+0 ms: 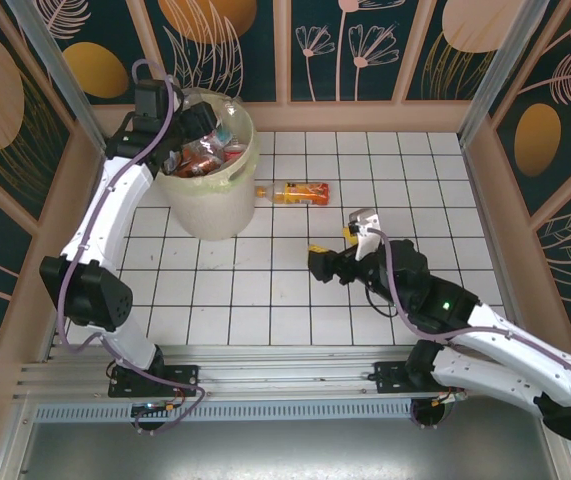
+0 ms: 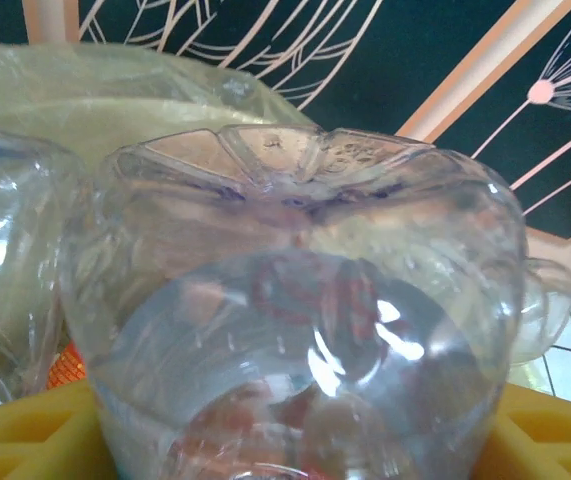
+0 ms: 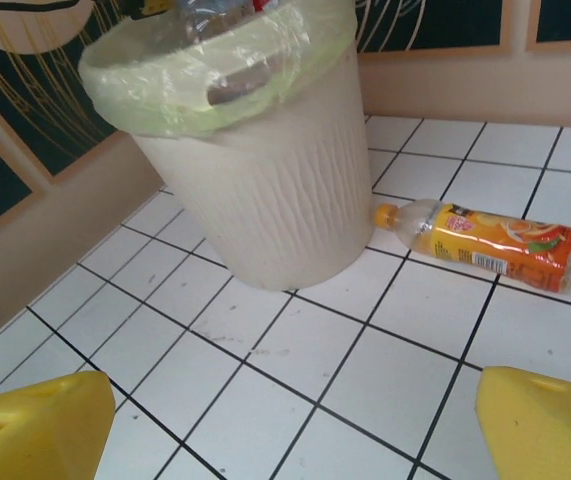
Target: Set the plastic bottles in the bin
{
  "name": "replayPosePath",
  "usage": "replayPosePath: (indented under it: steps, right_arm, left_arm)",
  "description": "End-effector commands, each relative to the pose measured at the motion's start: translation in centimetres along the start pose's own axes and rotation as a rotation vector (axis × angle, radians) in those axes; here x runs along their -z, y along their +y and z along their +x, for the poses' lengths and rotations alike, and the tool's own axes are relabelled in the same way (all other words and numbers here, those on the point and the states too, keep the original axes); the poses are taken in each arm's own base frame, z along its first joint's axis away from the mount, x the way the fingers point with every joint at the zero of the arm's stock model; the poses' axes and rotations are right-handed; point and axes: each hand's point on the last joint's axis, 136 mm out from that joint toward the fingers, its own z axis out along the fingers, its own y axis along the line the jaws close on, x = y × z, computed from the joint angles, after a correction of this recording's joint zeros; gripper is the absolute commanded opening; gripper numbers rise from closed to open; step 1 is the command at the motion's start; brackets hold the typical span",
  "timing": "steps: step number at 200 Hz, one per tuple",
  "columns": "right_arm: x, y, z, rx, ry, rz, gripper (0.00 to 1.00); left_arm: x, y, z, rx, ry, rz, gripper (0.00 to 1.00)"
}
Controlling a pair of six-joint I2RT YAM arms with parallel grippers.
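Your left end effector (image 1: 195, 124) is up over the bin (image 1: 210, 205) at the far left, with a clear bottle (image 2: 295, 300) sitting between its yellow fingers (image 2: 25, 440). Honestly can't tell if it's squeezing or loose. The bin's packed with other bottles (image 1: 205, 152). Your right end effector (image 3: 290, 425) is released, with nothing in it, low over the desk (image 1: 265, 300). One orange-label bottle (image 1: 303, 193) lies on its side just right of the bin.

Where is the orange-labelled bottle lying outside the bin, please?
In the top external view the orange-labelled bottle lies on its side on the tiled table, just right of the bin, beyond the right gripper.
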Motion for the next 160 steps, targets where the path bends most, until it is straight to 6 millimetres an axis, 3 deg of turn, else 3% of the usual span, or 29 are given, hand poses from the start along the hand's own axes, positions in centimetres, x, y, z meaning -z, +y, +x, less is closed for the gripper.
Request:
replayPosePath:
  steps: [1, 25, 44, 99, 108, 126, 160]
  right_arm:
    - [-0.2, 0.1, -0.8, -0.027, 0.001, -0.045, 0.94]
    - [-1.8, -1.5, -0.5, -0.038, 0.044, -0.080, 0.93]
    - [-3.0, -2.7, -0.7, -0.025, 0.049, -0.089, 0.93]
    - [-7.6, -5.9, -0.2, 0.054, 0.116, -0.064, 0.93]
    - [-8.5, -5.8, 0.2, 0.067, 0.135, -0.087, 0.93]
    - [-10.0, -7.8, 0.3, 0.098, 0.188, -0.058, 0.94]
    - [-12.6, -9.9, 0.5, 0.152, 0.263, -0.067, 0.99]
  left_arm:
    - [-0.5, 0.1, 1.0, -0.013, 0.028, 0.014, 0.75]
    - [0.3, -0.5, 0.7, -0.005, 0.016, 0.043, 0.88]
    - [2.3, -1.1, -0.4, -0.013, -0.023, 0.065, 0.98]
    - [9.7, -2.9, -1.8, -0.085, -0.174, 0.193, 0.99]
    - [10.8, -3.3, -1.4, -0.092, -0.183, 0.226, 0.99]
    - [12.9, -3.8, 0.4, -0.106, -0.177, 0.308, 0.99]
    - [16.2, -5.3, 6.1, -0.130, -0.116, 0.516, 0.99]
